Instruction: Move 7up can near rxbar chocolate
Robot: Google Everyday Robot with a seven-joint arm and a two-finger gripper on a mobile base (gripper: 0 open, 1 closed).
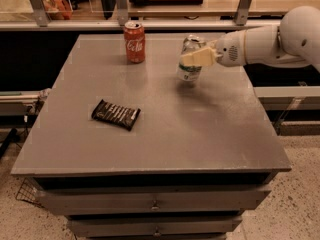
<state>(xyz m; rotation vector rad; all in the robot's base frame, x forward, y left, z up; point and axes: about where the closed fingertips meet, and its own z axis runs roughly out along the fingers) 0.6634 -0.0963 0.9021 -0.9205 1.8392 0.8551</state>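
The 7up can (189, 70), silver with a green lower band, is upright just above the grey table (200, 134), right of its middle toward the back. My gripper (192, 58) reaches in from the right on a white arm and is shut on the can's upper half. The rxbar chocolate (115, 114), a flat dark bar with pale stripes, lies on the left half of the table, well to the left and nearer than the can.
A red Coca-Cola can (134, 42) stands at the back of the table, left of the 7up can. Drawers (155, 202) run under the tabletop. A metal rail and shelf (150, 24) run behind the table.
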